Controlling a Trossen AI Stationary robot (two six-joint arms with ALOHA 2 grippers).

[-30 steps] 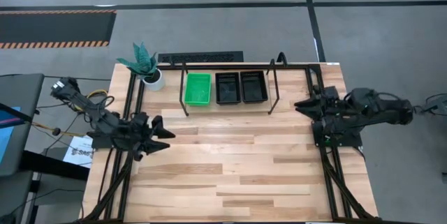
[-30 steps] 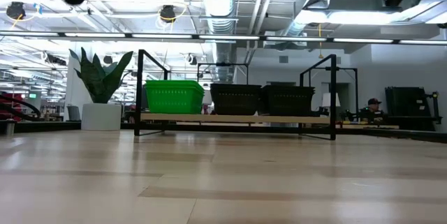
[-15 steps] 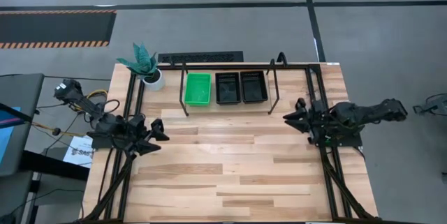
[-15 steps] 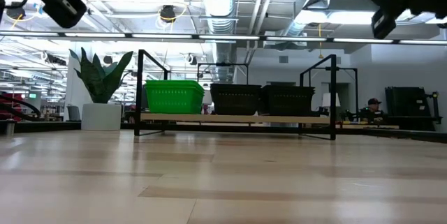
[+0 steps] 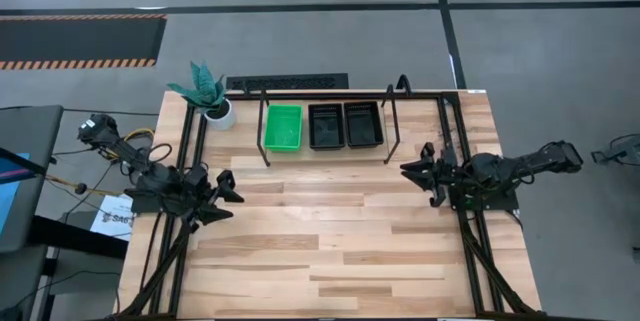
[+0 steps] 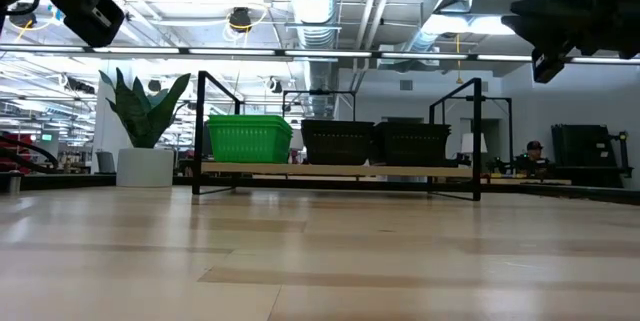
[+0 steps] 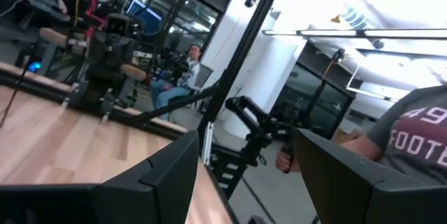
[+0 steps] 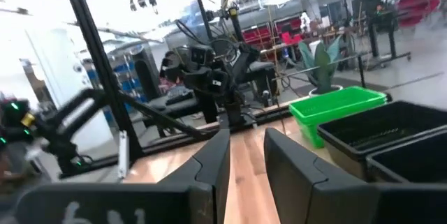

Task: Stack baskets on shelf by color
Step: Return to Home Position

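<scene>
Grey concrete floor (image 5: pixel 300 31) all round, with a black mat (image 5: pixel 80 41) edged in orange-and-black stripes at far left. Next, a pale wood-plank table (image 5: pixel 330 241), bare across its front and middle. Over its left edge, the left gripper (image 5: pixel 230 188), raised off the boards and high in the corner of the low view, fingers (image 7: pixel 157 178) spread wide with nothing between them. Behind it, at the back left corner, a spiky green plant (image 5: pixel 207 99) in a white pot. Just right of the plant, the shelf (image 5: pixel 393 121), a black tube frame with a light board, standing along the back of the table. On that board, from the left: green baskets (image 5: pixel 283 126), then two piles of black baskets (image 5: pixel 326 126), all three side by side between the frame's uprights; number in each pile not readable. Over the right edge of the table, the right gripper (image 5: pixel 418 173), also lifted clear, fingers (image 8: pixel 209 165) parted by a narrow gap and gripping nothing, facing the baskets. Beyond the table, in the low view, an open workshop: silver ducts (image 6: pixel 310 1) and strip lights overhead, dark frames and benches, a seated person (image 6: pixel 535 153) far right; in the left wrist view, a person in a grey shirt (image 7: pixel 412 137) close by
</scene>
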